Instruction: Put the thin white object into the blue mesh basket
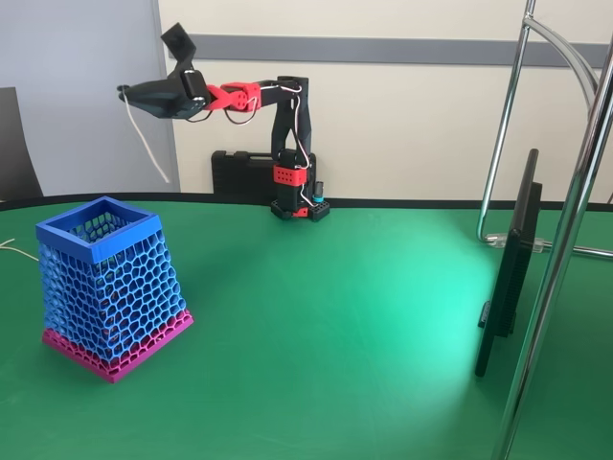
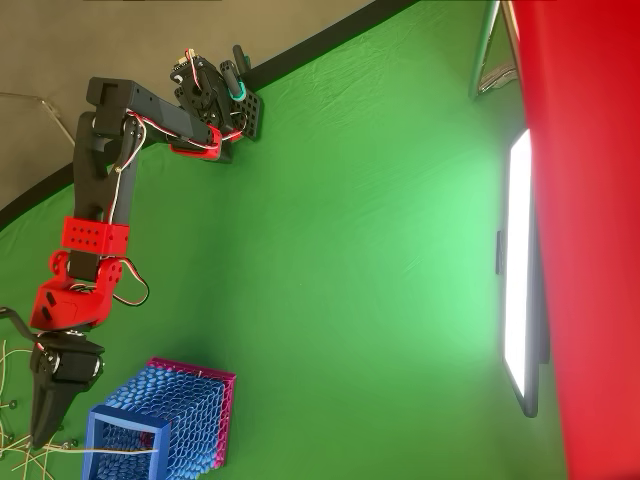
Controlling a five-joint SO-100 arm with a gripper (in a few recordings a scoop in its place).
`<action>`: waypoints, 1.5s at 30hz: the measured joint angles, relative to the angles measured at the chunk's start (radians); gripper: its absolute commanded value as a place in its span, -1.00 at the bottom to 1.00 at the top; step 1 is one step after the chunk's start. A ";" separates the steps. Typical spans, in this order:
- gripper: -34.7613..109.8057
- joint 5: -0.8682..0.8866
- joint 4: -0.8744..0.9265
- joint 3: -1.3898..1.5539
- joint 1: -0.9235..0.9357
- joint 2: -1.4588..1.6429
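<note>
Item: thin white object (image 1: 148, 144), a slender strand hanging from the gripper (image 1: 127, 94), jaws closed on its upper end, raised high over the desk's (image 1: 335, 307) left side in the fixed view. Item: blue mesh basket (image 1: 107, 287), standing upright near the desk's left edge, the strand's lower end above and behind its rim. Status: pickup appears done; lowering into the basket and release remain. Overhead view: strand (image 2: 110, 451) lies across the basket's opening.

Table (image 1: 345, 316): green cloth cover.
Monitor (image 1: 512, 264): stands edge-on at right.
Black case (image 1: 244, 172): behind the table, by the wall.
</note>
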 measured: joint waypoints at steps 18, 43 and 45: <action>-0.48 -0.302 -0.273 0.107 0.054 -0.189; -0.40 -0.264 0.058 -0.124 0.147 -0.367; -0.40 -0.253 0.095 -0.138 0.146 -0.367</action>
